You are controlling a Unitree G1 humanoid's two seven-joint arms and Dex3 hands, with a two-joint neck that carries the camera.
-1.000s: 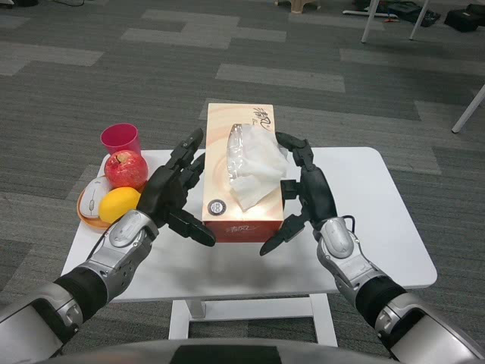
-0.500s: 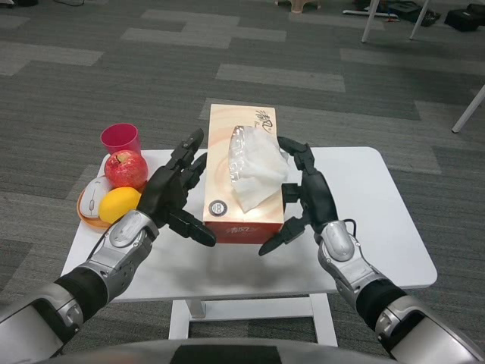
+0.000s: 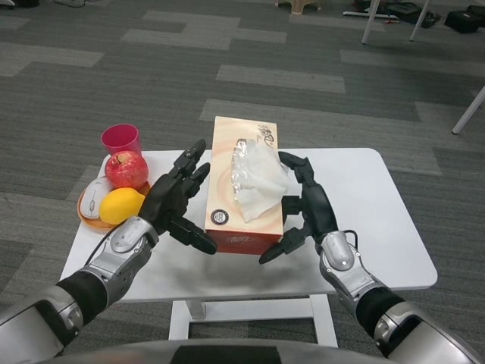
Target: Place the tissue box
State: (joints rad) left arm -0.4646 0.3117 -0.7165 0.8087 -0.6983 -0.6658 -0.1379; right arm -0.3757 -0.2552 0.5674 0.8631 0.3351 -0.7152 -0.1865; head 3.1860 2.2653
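Observation:
The orange and cream tissue box (image 3: 241, 136), with a white tissue (image 3: 258, 178) sticking out of its top, is over the middle of the white table (image 3: 379, 220), long side running away from me. My left hand (image 3: 173, 203) presses against its left side and my right hand (image 3: 307, 212) against its right side, so the box is held between them. The fingers of both hands are spread along the box walls. I cannot tell whether the bottom of the box touches the tabletop.
At the table's left end stand a pink cup (image 3: 120, 139), a red apple (image 3: 126, 168), a yellow lemon (image 3: 121, 205) and a white computer mouse (image 3: 94, 196) on an orange plate (image 3: 89, 218). Grey carpet surrounds the table; white table legs (image 3: 468, 110) show at the far right.
The box has come down and a little toward me between both hands, which moved with it. The fruit, cup and mouse have stayed put.

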